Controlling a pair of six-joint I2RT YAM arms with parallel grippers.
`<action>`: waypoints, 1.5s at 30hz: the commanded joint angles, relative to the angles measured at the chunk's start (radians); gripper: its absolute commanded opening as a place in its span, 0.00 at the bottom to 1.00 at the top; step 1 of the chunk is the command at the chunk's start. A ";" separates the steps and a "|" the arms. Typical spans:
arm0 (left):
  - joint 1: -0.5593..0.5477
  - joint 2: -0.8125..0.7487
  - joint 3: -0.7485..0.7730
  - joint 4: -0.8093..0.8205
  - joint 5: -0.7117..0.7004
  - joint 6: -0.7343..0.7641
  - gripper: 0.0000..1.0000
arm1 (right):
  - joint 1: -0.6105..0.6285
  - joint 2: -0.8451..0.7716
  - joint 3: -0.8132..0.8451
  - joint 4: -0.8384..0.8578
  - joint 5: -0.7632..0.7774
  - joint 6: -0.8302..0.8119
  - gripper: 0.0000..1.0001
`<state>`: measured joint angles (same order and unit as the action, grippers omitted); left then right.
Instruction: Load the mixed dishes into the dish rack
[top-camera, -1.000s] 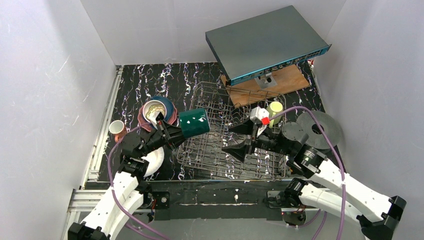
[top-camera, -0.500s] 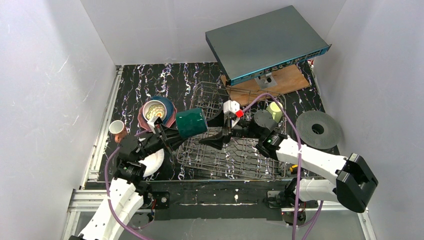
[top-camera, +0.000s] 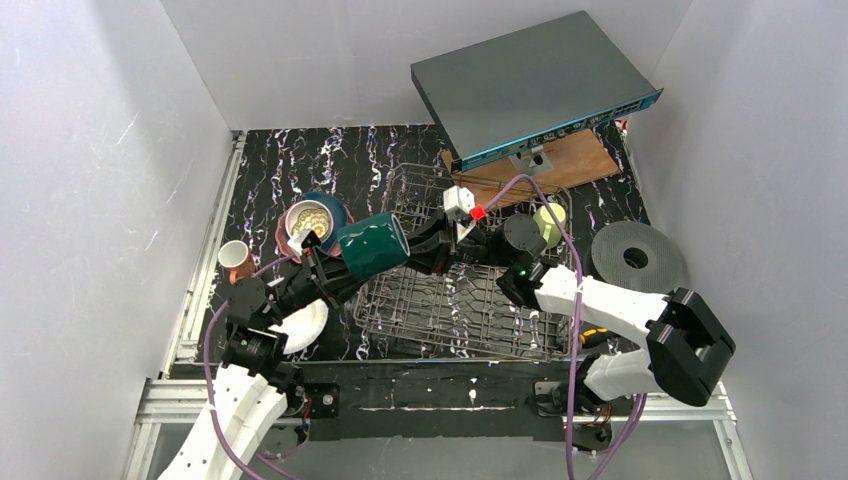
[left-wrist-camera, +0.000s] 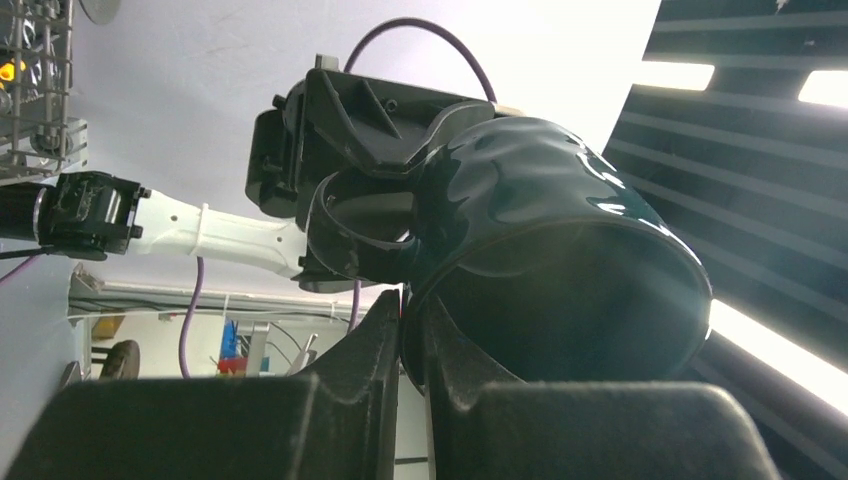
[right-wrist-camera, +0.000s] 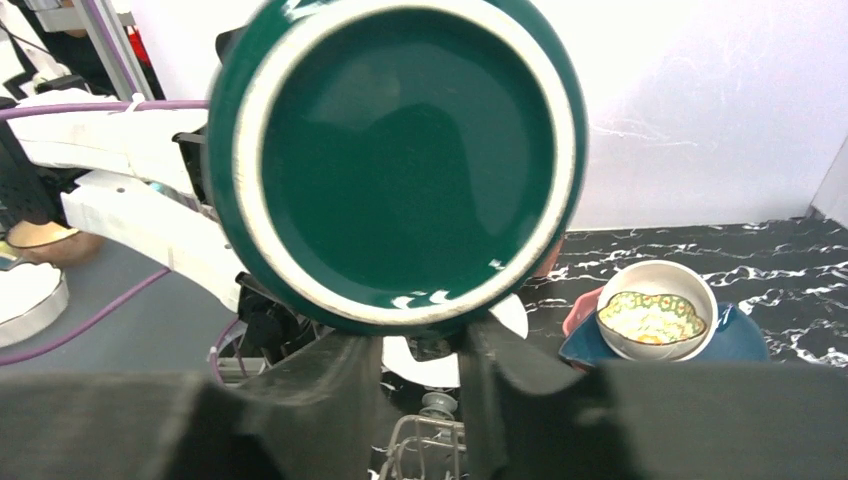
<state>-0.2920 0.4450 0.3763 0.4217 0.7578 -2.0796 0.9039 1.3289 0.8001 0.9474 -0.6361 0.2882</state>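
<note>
The left tool (top-camera: 334, 266) pinches the rim of the dark teal mug (top-camera: 372, 248), holding it sideways over the dish rack (top-camera: 480, 305), left of centre. The right tool (top-camera: 430, 252) meets its base, likely for a handover; whether it grips, I cannot tell.

We count 3 mugs: teal mug (top-camera: 372, 250), green mug (top-camera: 548, 222), pink mug (top-camera: 234, 262) | 2 bowls: painted bowl (top-camera: 308, 221), plain bowl (top-camera: 303, 325) | 3 plates we can see: blue plate (top-camera: 338, 212), pink plate (right-wrist-camera: 578, 312), white plate | 1 rack (top-camera: 470, 310) | 1 grey box (top-camera: 530, 85) | 1 black disc (top-camera: 658, 268) | 1 wood board (top-camera: 570, 160)
</note>
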 joint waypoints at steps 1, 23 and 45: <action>-0.007 -0.021 0.036 0.024 -0.009 -0.003 0.00 | 0.029 -0.005 0.074 0.090 -0.022 0.055 0.14; -0.006 -0.041 0.258 -0.900 -0.109 0.601 0.98 | 0.002 -0.569 -0.098 -0.921 0.871 0.011 0.01; -0.006 -0.034 0.304 -0.995 -0.130 0.665 0.98 | -0.185 -0.277 -0.129 -0.897 1.402 0.096 0.01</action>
<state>-0.2970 0.4526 0.6613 -0.5148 0.6376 -1.4208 0.7708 0.9802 0.6247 -0.2085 0.7437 0.4011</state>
